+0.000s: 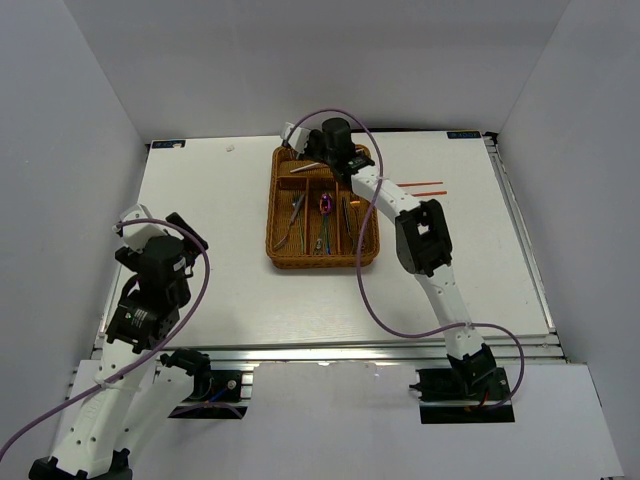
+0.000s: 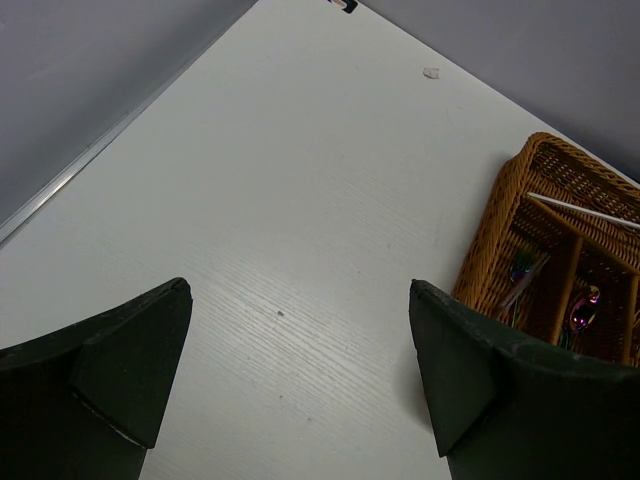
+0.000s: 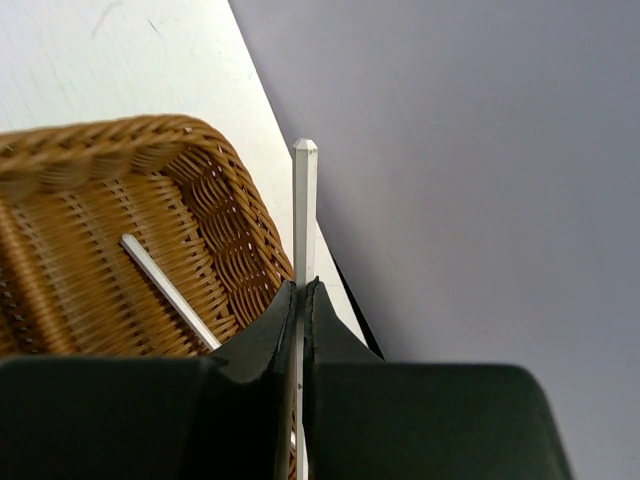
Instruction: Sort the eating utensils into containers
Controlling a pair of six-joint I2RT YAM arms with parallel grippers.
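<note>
right claw (image 3: 301, 292) clamps silver chopstick (image 3: 304, 205), axis along claw, tip beyond tray (image 3: 120, 140) rim; left claw (image 2: 300, 300) wide

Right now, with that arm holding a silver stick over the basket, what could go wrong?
The silver chopstick pinched in the right gripper pokes out past the wicker tray rim; released here, it might tip out onto the table. It could also land crooked across the other chopstick already lying in that slot.
</note>
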